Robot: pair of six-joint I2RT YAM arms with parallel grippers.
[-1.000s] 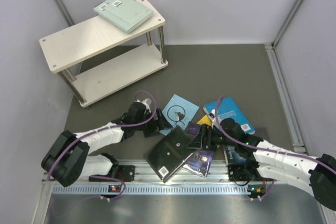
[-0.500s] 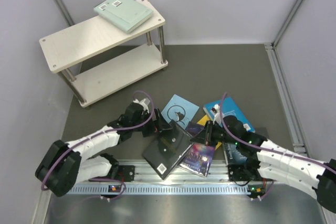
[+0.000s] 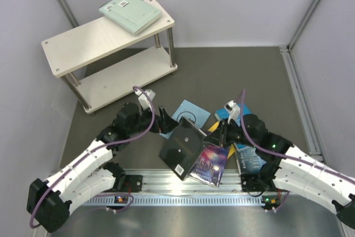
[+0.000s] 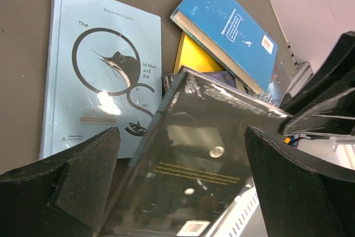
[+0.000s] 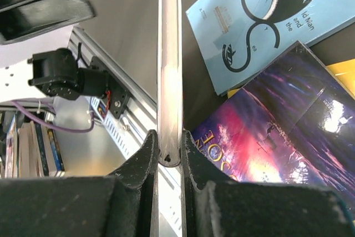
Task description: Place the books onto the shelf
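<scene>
My right gripper point(image 3: 217, 136) is shut on the edge of a dark green book point(image 3: 186, 148), holding it tilted up off the pile. In the right wrist view the book's thin edge point(image 5: 169, 54) runs straight up from the closed gripper point(image 5: 168, 148). My left gripper point(image 3: 166, 122) stands open just left of that book; its wrist view shows the dark cover point(image 4: 205, 154) between the spread fingers point(image 4: 83, 176). On the table lie a light blue book point(image 3: 188, 114), a purple galaxy book point(image 3: 209, 164), a yellow one point(image 3: 215, 127), a bright blue one point(image 3: 222, 113) and a dark blue one point(image 3: 250, 159). A grey-green book point(image 3: 130, 12) lies on the shelf point(image 3: 83, 40).
The shelf stands at the far left, its lower board point(image 3: 125, 79) bare. A metal rail point(image 3: 183, 192) runs along the near edge under the arm bases. Grey walls close in the left, back and right sides.
My right gripper has shut on the dark green book and raised its edge, so the book now stands tilted. My left arm has lifted and tilted, staying just left of the book, still open.
</scene>
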